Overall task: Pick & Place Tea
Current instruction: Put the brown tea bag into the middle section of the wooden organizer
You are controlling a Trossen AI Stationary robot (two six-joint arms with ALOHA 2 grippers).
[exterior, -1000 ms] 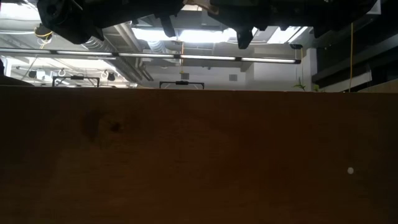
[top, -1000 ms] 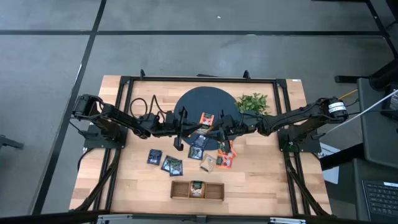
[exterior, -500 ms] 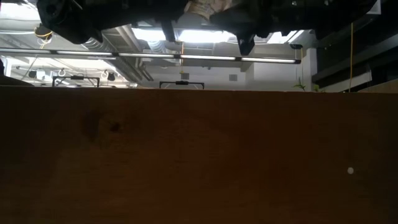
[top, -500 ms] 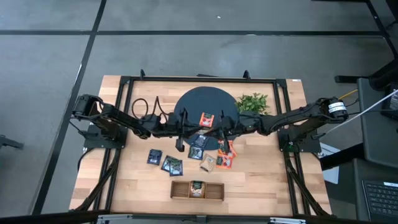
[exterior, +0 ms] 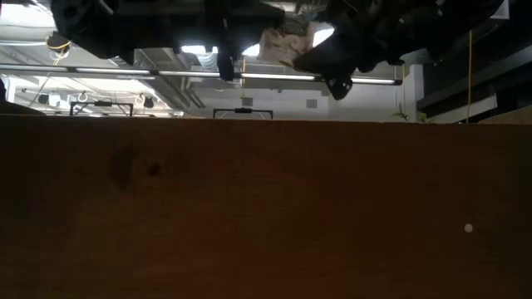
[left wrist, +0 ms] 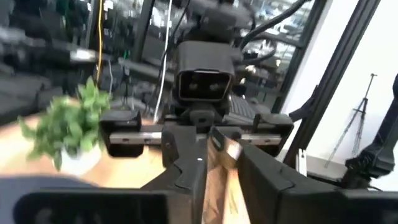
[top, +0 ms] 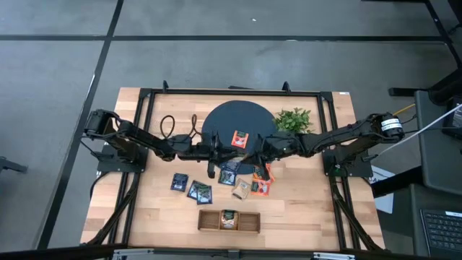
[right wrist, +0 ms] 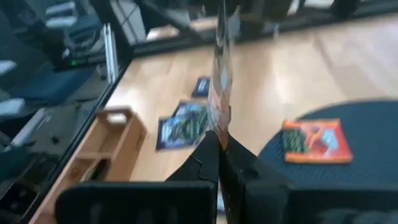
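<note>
Overhead: right claw clamps a beige sachet at centre frame; left claw beside it, fingers apart. Loose sachets and tray lie below; plant upper right. Right wrist: sachet edge-on between closed fingers, above orange sachet on dark disc.

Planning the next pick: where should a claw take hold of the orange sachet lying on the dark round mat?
The orange sachet lies flat on the dark round mat, clear of the other sachets. Come straight down and pinch across two opposite edges; being thin, it offers little else to grip.
</note>
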